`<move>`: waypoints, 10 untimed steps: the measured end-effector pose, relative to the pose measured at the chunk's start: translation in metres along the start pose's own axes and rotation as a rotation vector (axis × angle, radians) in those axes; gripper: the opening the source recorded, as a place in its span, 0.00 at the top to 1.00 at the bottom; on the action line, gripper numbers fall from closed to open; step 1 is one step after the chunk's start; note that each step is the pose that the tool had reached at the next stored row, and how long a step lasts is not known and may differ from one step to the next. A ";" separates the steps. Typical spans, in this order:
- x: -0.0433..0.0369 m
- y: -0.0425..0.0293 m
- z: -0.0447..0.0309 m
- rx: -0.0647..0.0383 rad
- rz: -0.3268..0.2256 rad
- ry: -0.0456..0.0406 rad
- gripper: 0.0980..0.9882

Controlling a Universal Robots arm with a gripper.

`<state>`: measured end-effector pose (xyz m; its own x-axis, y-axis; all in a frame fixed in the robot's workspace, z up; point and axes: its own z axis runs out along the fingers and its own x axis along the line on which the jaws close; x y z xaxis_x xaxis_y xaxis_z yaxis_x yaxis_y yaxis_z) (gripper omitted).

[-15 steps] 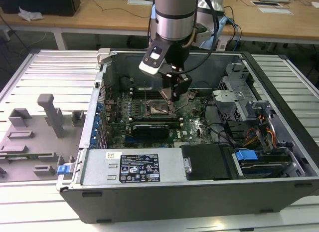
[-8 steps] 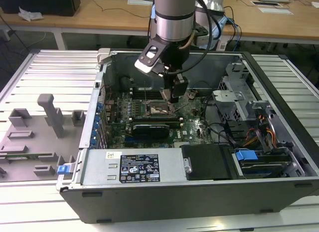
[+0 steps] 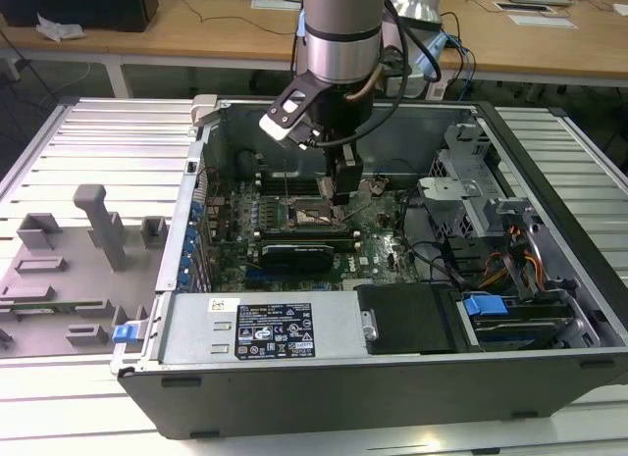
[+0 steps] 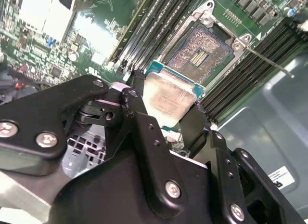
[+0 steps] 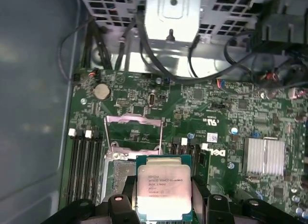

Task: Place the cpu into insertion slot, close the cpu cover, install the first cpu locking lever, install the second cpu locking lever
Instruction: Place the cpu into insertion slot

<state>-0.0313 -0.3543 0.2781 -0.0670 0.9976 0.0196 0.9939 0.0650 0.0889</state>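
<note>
Black two-finger gripper (image 4: pixel 166 108) was clamped on the small flat square cpu (image 4: pixel 168 101) with a silver-grey metal top. One black finger (image 4: pixel 139 118) pressed each of two opposite edges, the jaws only as wide apart as the chip. In the first wrist view the cpu (image 5: pixel 163 190) sat level between the fingertips, printed top facing up. It was held over one edge of the insertion slot (image 4: pixel 199 53), a small square socket with a dark, faintly golden contact field and a silver rim. The chip was not seated and the contact field lay bare. Could not tell whether the chip touched the rim.

Just past the socket the cpu cover (image 5: pixel 132 120), a thin square silver frame plate with a large window, stood swung open off the socket. A thin silver locking lever (image 4: pixel 269 62) angled out from one socket corner, unlatched.

Long narrow black memory slots (image 4: pixel 159 21) ran on both sides of the socket on the green circuit board (image 5: pixel 192 103). A ribbed silver heat sink (image 5: pixel 262 156) sat further off.

In the exterior view the silver-and-grey robot arm (image 3: pixel 339 34) reached down into the open dark grey computer case (image 3: pixel 392 397). A grey moulded fixture tray (image 3: pixel 59 270) lay at the exterior view's left, with wooden tables (image 3: pixel 196 29) behind.
</note>
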 end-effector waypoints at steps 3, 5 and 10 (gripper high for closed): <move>0.0054 -0.0020 0.0012 0.000 0.006 -0.0007 0.50; 0.0085 -0.0040 0.0018 0.000 0.006 -0.0007 0.50; 0.0129 -0.0096 0.0059 0.000 0.005 -0.0004 0.50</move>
<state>-0.0412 -0.3419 0.2717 -0.0624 0.9979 0.0196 0.9942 0.0605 0.0889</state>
